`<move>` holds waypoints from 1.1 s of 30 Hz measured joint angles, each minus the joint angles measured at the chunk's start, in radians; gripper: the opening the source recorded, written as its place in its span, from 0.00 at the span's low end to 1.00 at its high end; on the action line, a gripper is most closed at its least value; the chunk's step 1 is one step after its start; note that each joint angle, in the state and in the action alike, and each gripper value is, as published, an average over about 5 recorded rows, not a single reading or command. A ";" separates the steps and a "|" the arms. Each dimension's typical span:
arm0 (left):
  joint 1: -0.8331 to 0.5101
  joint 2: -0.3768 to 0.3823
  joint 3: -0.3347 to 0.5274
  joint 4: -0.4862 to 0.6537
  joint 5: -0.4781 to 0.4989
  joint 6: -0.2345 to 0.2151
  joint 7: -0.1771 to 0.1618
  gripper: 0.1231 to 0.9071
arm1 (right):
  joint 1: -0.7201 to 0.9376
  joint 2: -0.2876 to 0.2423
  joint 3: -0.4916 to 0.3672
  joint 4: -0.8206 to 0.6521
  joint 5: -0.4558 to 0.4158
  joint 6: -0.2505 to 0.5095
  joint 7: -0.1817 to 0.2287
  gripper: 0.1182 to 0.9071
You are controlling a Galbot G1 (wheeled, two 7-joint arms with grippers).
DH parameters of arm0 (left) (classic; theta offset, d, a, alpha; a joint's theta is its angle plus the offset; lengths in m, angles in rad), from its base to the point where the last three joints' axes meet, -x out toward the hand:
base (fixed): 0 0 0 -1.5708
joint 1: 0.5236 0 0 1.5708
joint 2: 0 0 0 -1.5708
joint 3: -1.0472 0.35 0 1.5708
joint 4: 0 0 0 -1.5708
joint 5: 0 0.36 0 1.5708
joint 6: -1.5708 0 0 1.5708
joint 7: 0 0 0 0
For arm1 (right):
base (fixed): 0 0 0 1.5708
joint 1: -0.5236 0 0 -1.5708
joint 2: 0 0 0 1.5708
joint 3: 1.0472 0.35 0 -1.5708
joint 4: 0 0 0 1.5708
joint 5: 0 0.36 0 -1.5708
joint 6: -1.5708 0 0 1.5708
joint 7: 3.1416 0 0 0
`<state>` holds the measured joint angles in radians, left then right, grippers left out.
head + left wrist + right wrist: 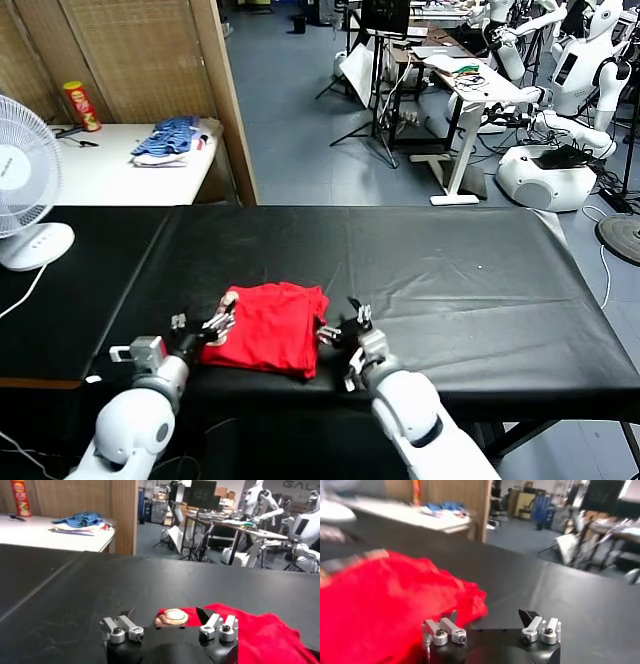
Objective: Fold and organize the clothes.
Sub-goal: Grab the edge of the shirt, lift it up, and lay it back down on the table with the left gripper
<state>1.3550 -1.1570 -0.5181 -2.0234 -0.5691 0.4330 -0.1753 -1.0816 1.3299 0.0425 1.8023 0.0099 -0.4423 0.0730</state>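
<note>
We see the black table [450, 270] spanning the scene, and on its near edge, a little left of centre, the red T-shirt [268, 328] lies bunched into a compact folded packet, which we judge keeps it within both arms' reach. Our left gripper [214, 326] sits at the packet's left edge and our right gripper [345, 326] just beside its right edge, flanking it as if to square it up. Both have their jaws spread wide and hold nothing; whether any fingertip touches the cloth we cannot tell.
</note>
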 joint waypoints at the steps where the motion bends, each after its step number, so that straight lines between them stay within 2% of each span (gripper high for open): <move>1: 0.000 -0.001 -0.005 0.005 -0.006 0.000 0.002 0.86 | -0.001 0.006 0.001 -0.002 0.003 0.008 0.001 0.86; 6: 0.008 -0.003 -0.038 0.036 -0.070 -0.005 0.020 0.86 | -0.015 0.017 0.027 0.031 0.095 0.031 0.004 0.86; 12: 0.023 -0.005 -0.085 0.077 -0.253 0.011 0.030 0.86 | -0.044 -0.007 0.089 0.142 0.264 0.027 0.004 0.86; 17: 0.018 -0.013 -0.102 0.105 -0.426 0.032 0.036 0.86 | -0.072 -0.014 0.122 0.199 0.302 0.029 0.004 0.86; 22: 0.004 -0.024 -0.106 0.127 -0.536 0.038 0.030 0.85 | -0.088 -0.006 0.133 0.223 0.311 0.029 0.004 0.86; 25: -0.001 -0.027 -0.107 0.137 -0.563 0.036 0.025 0.73 | -0.093 -0.002 0.138 0.230 0.312 0.029 0.005 0.86; 33: -0.007 -0.031 -0.099 0.139 -0.553 0.040 0.018 0.17 | -0.110 -0.001 0.155 0.249 0.307 0.029 0.011 0.86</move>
<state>1.3476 -1.1878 -0.6166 -1.8842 -1.1223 0.4731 -0.1574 -1.1920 1.3289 0.1978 2.0517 0.3174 -0.4135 0.0842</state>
